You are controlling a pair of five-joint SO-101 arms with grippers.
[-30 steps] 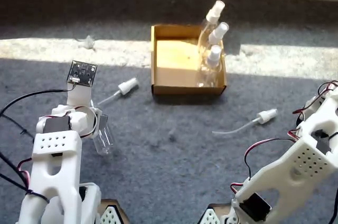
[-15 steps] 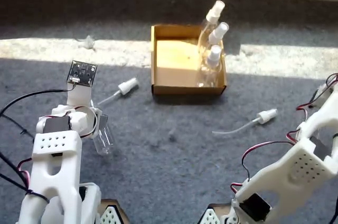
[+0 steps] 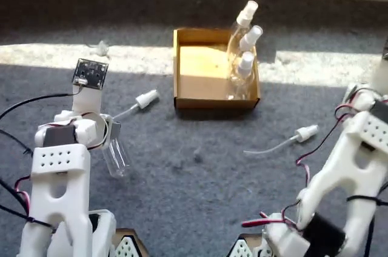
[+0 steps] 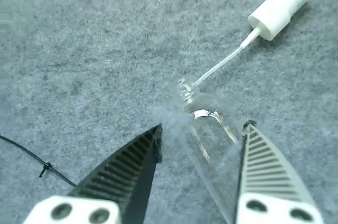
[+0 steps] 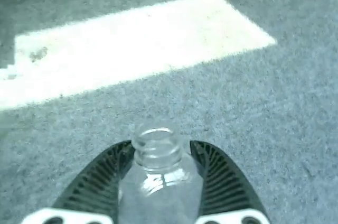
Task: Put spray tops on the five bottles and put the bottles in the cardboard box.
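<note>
Spray-topped clear plastic bottles (image 3: 245, 63) stand in the brown cardboard box (image 3: 182, 72). Left of the box, the left gripper (image 4: 202, 127) gapes around an uncapped clear bottle (image 4: 211, 139); the right gripper (image 5: 161, 147) clamps another capless bottle (image 5: 158, 176).

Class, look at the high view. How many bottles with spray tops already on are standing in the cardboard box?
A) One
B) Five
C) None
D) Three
D: the cardboard box holds the far bottle, the middle bottle and the near bottle, all capped and lined up along one side.
</note>
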